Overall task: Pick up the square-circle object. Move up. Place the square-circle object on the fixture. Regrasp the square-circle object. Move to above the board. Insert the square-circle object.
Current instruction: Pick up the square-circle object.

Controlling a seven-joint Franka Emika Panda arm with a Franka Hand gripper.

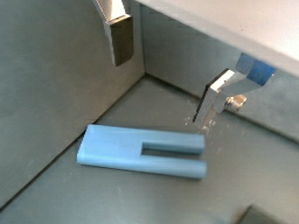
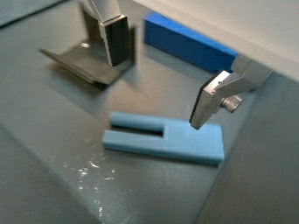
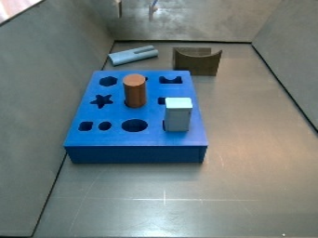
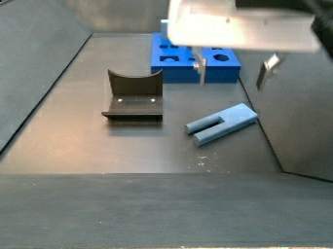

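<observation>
Silver fingers (image 1: 121,39) are framing both wrist views, and I am seeing the gripper (image 1: 163,74) hanging wide open and empty above the square-circle object (image 1: 142,150), which is lying flat on the floor, not yet picked up. Beyond it the fixture (image 2: 87,63) is waiting for the regrasp. In a side view the peg is lying behind the board (image 3: 137,144), beside the fixture, well apart from the holes.
</observation>
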